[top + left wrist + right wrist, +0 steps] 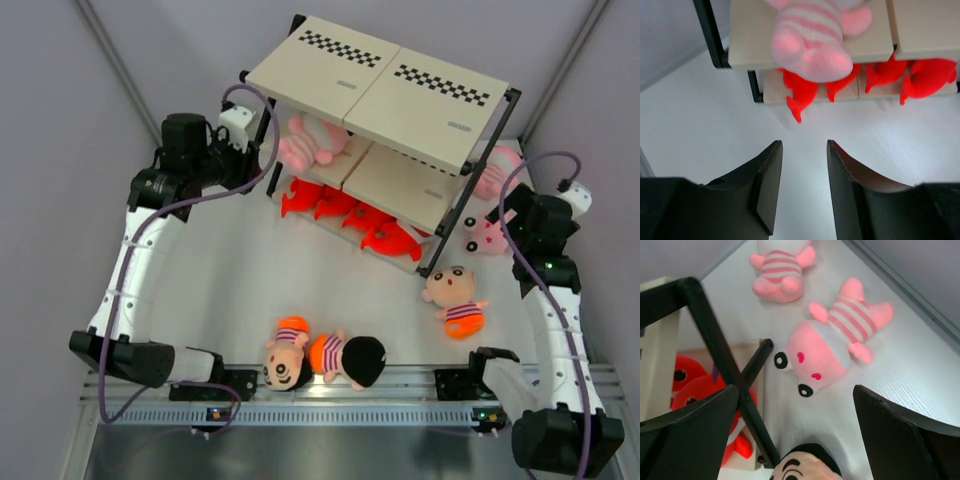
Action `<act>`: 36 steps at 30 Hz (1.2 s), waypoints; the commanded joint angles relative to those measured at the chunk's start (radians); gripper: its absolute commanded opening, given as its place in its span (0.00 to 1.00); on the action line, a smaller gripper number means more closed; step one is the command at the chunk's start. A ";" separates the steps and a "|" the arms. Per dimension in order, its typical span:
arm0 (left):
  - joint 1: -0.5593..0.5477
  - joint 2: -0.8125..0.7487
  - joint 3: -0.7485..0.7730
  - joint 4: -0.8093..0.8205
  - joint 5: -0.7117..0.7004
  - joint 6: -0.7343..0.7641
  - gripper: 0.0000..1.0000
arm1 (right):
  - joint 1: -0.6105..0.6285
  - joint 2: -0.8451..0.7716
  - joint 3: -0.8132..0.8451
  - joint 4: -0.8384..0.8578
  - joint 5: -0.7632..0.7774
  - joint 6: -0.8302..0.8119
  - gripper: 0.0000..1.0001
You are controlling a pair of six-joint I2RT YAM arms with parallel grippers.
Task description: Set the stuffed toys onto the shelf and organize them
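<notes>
The shelf (380, 90) stands at the back of the table. One pink plush animal (310, 140) lies on its middle tier and shows in the left wrist view (810, 45). Two more pink plush animals (497, 170) (485, 235) lie on the table right of the shelf, and both show in the right wrist view (830, 347) (780, 270). One boy doll (455, 300) lies by the shelf's right foot, its head visible in the right wrist view (807, 465). Two boy dolls (288, 355) (350, 358) lie at the front. My left gripper (804, 145) is open and empty, facing the shelf's left end (250, 165). My right gripper (795, 388) is open and empty above the nearer pink animal (503, 212).
Several red plush fish (350, 215) fill the bottom tier, seen in the left wrist view (920, 77) and the right wrist view (695, 385). The shelf's black crossed frame (715, 335) stands close to my right gripper's left finger. Grey walls enclose the table on both sides.
</notes>
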 commanded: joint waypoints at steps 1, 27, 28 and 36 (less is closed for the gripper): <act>0.000 0.046 -0.111 -0.002 -0.015 0.068 0.46 | -0.175 0.031 -0.023 0.030 -0.171 0.046 0.99; -0.080 0.367 0.073 0.254 0.001 -0.115 0.46 | -0.433 0.572 0.213 0.190 -0.207 0.008 0.68; -0.080 0.370 0.079 0.254 0.013 -0.129 0.47 | -0.433 0.618 0.235 0.180 -0.196 -0.015 0.69; -0.080 0.283 -0.002 0.254 0.071 -0.107 0.60 | -0.432 0.818 0.368 0.162 -0.251 -0.126 0.79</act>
